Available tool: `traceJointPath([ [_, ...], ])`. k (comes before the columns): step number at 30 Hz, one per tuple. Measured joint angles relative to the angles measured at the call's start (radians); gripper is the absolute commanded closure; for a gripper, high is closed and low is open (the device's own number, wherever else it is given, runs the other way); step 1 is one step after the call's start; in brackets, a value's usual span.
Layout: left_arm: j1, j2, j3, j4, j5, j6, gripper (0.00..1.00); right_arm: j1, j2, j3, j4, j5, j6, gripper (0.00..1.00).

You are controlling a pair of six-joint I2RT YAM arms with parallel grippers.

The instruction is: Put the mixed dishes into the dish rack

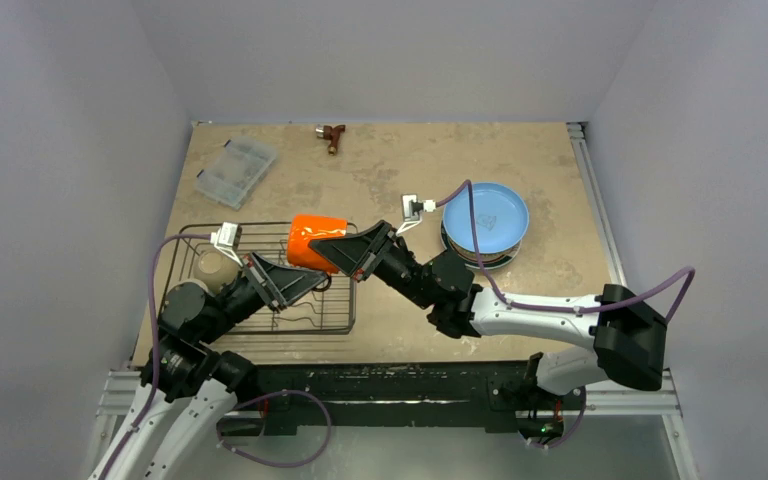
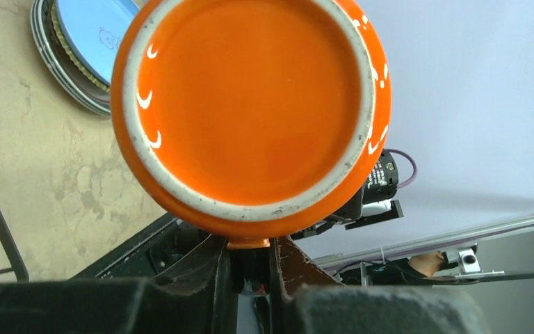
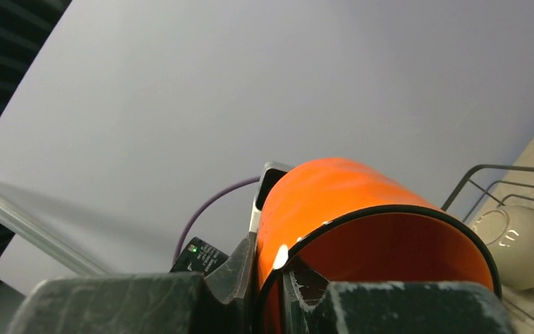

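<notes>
Orange mug (image 1: 317, 240) is held over the dish rack (image 1: 300, 329), rim clamped by the outstretched right gripper (image 3: 268, 268), handle pinched by the left gripper (image 2: 250, 254).

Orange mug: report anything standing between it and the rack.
The left gripper lies across the rack, its tips at the mug's base, right in the way. A mug sits at the rack's left end.

Soft, even overhead light; faint shadows on the counter (image 1: 390, 180), tiny glints on the orange mug (image 2: 250, 104), wrist-view bottom edges blurry.
</notes>
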State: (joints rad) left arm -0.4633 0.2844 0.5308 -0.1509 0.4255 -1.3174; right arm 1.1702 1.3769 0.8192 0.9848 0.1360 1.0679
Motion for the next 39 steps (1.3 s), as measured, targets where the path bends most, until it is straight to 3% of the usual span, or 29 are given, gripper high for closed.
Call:
traceJointPath([
  [1,-0.002,-0.003,0.025,-0.042,-0.012,0.008,1.00,0.003,0.004,0.000,0.012,-0.002,0.000,0.89],
  [4,-0.005,-0.003,0.081,-0.144,-0.026,0.058,1.00,0.013,0.009,0.008,0.003,0.004,0.012,0.26],
  [5,-0.004,-0.003,0.100,-0.183,-0.048,0.105,1.00,0.014,0.007,0.018,-0.036,0.019,0.024,0.12],
  [7,-0.003,0.001,0.136,-0.275,-0.100,0.179,1.00,0.016,-0.002,0.047,-0.156,0.053,0.042,0.02],
  [15,-0.002,0.067,0.361,-0.698,-0.338,0.494,1.00,0.012,-0.114,0.071,-0.705,0.168,0.021,0.01],
  [18,-0.002,0.174,0.468,-0.814,-0.471,0.615,1.00,0.012,-0.227,0.016,-0.875,0.242,0.006,0.01],
  [22,-0.002,0.272,0.441,-0.866,-0.650,0.708,1.00,0.005,-0.442,-0.073,-1.060,0.354,-0.009,0.01],
  [25,-0.002,0.306,0.351,-0.869,-0.765,0.727,1.00,-0.001,-0.580,-0.092,-1.149,0.434,-0.023,0.01],
  [30,0.023,0.424,0.300,-0.854,-0.879,0.698,1.00,-0.002,-0.648,-0.090,-1.215,0.506,-0.038,0.01],
  [39,0.117,0.568,0.239,-0.792,-0.904,0.590,1.00,-0.002,-0.653,-0.098,-1.278,0.529,-0.036,0.01],
])
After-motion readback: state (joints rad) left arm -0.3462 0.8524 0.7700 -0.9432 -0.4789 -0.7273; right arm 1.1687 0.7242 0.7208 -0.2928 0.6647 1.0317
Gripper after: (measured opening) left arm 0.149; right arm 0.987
